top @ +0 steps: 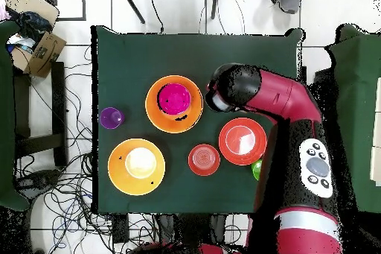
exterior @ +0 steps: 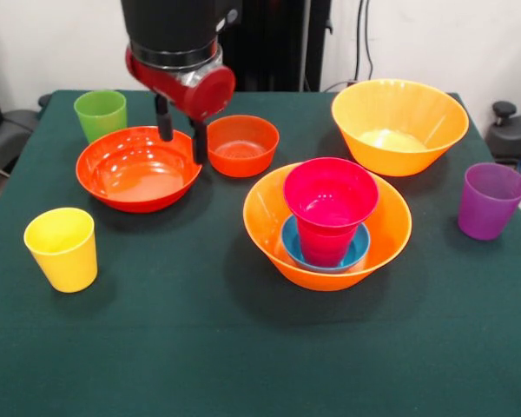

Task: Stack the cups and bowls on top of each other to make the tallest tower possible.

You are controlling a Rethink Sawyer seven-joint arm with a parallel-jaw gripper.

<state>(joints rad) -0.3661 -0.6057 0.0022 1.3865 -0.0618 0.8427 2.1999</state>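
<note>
Tower (exterior: 328, 228) of glossy plastic so far: crimson-pink tapered cup nested in small blue bowl (exterior: 354, 252), inside large orange bowl (exterior: 276, 228), mid-surface. Fingers (exterior: 163, 120) apart, high above the table, clear of wide shallow red-orange bowl (exterior: 139, 168), small red-orange bowl (exterior: 241, 144) just beside. Looks like lining up a rim grab; probably needs dropping lower, then pinching the thin slick wall. Green (exterior: 100, 114), yellow (exterior: 62, 248), purple (exterior: 490, 200) smooth tumblers and second large orange bowl (exterior: 399, 124) waiting on dark green cloth surface (exterior: 200, 347).

bare table (exterior: 200, 347) in front, bowls (exterior: 139, 168) crowding far side
</note>
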